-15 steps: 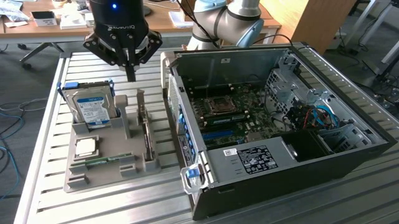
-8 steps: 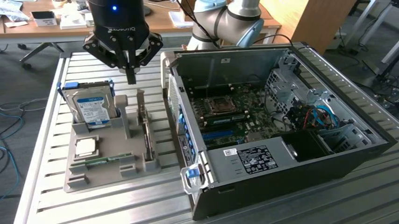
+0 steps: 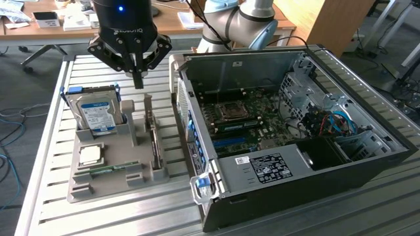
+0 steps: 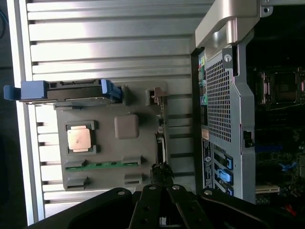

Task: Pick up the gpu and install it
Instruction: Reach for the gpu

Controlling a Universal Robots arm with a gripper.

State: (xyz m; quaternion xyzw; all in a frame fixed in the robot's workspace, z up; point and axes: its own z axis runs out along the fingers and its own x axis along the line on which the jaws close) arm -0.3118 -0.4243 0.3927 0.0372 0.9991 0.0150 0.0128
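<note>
The gpu (image 3: 151, 133) is a thin dark card standing on edge in a slot of the grey holder tray (image 3: 115, 184), its metal bracket (image 3: 148, 105) at the far end. From the wrist view I look down on the gpu (image 4: 160, 143) edge-on. My gripper (image 3: 137, 82) hangs shut and empty above the table, high over the tray and slightly to the exterior view's left of the card. In the wrist view the shut gripper (image 4: 162, 185) lines up with one end of the card.
The open PC case (image 3: 367, 162) lies on its side at the exterior view's right, motherboard (image 3: 239, 120) exposed. The tray also holds a hard drive (image 3: 97, 114), a CPU (image 3: 90, 155) and a green memory stick (image 3: 108, 168). A slatted metal table (image 3: 85, 73) carries everything.
</note>
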